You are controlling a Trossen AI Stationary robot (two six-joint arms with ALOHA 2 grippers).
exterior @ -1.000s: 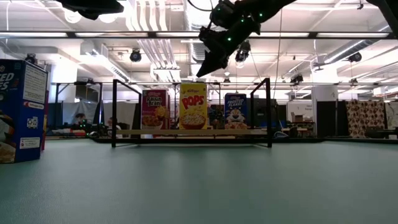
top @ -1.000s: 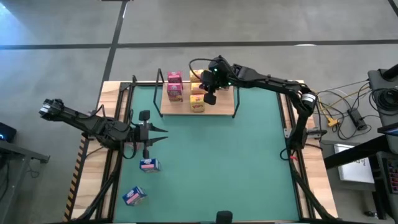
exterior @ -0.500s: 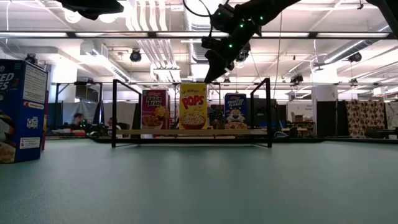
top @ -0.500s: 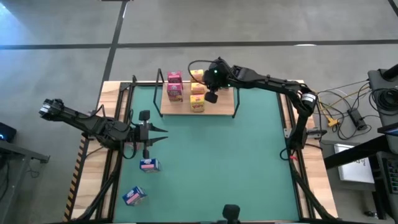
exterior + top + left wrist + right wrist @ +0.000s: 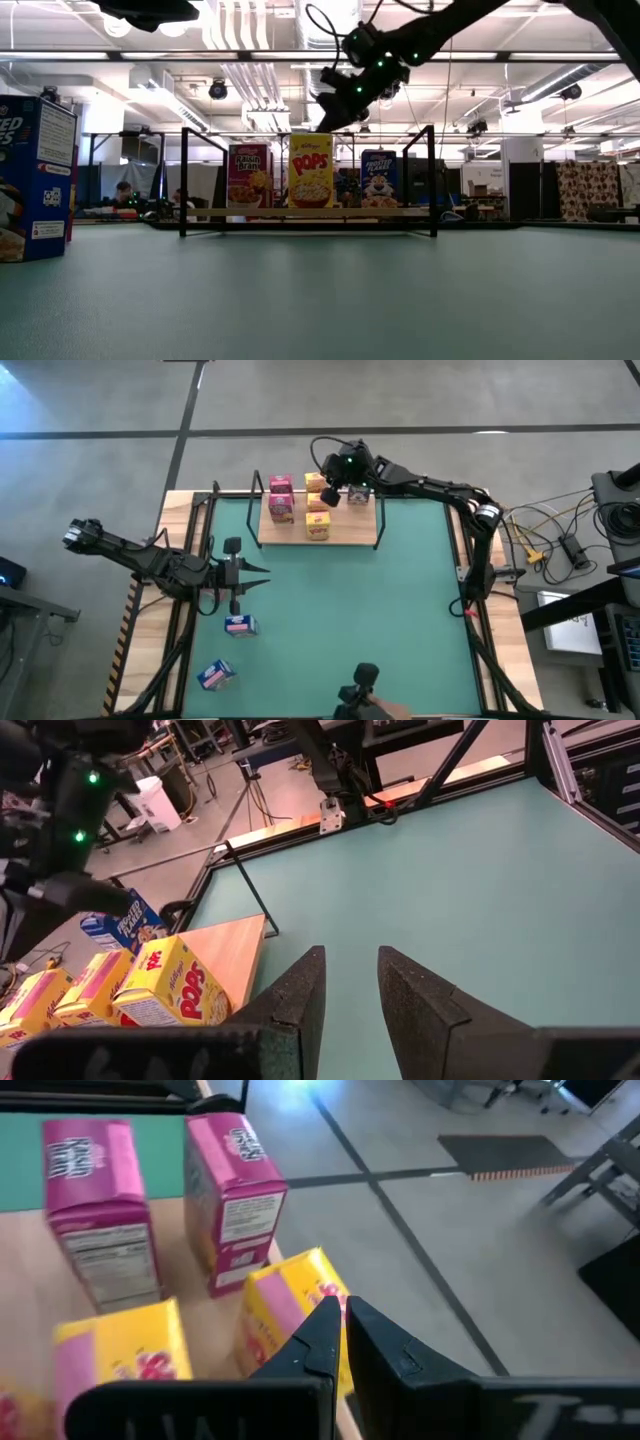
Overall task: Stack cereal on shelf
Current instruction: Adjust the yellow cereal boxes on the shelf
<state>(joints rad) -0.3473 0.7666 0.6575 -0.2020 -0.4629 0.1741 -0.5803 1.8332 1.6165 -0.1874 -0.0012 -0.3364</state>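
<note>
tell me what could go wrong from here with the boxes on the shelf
The right claw is shut and empty, hanging close above the yellow boxes at the shelf's far edge; a low swing could tip one off the back. Two blue boxes on the mat lie near the left claw, which might nudge them when it moves.

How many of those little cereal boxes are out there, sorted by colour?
Pink boxes: 3, two on the shelf, one on the green mat
Yellow boxes: 3, all on the shelf
Blue boxes: 3, one on the shelf, two on the green mat
Total in view: 9
</note>
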